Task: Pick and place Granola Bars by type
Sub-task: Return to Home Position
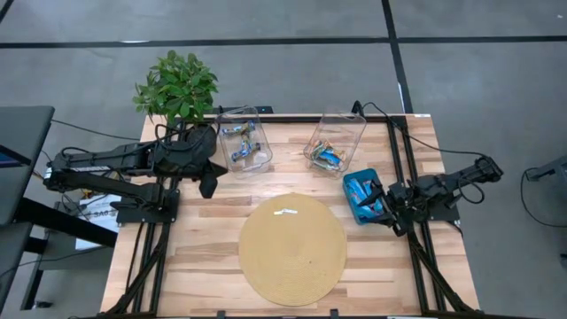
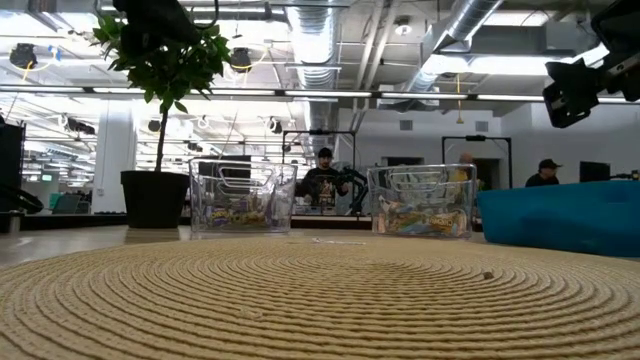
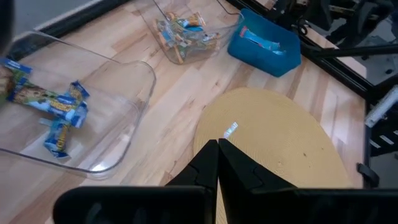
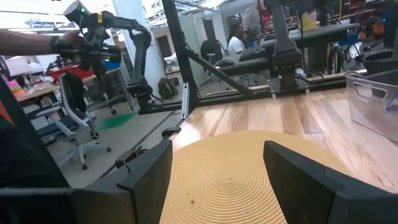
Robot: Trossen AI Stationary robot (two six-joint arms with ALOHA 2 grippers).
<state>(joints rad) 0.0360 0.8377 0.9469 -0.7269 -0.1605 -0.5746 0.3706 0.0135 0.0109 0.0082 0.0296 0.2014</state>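
Observation:
Wrapped granola bars lie in three places. Blue and multicoloured ones are in the left clear bin (image 1: 245, 142) (image 3: 59, 109), orange-and-blue ones in the right clear bin (image 1: 332, 149) (image 3: 185, 34), and blue ones in the teal tray (image 1: 361, 197) (image 3: 264, 43). One small pale scrap (image 1: 285, 212) (image 3: 231, 129) lies flat on the round woven mat (image 1: 292, 250). My left gripper (image 1: 210, 183) (image 3: 217, 148) is shut and hovers between the left bin and the mat. My right gripper (image 1: 388, 210) (image 4: 217, 171) is open above the tray, facing the mat.
A potted plant (image 1: 177, 89) (image 2: 160, 110) stands at the far left corner, to the left of the left bin. Both bins (image 2: 243, 200) (image 2: 422, 203) stand along the far edge and the tray (image 2: 560, 215) at the right. People are in the room beyond the table.

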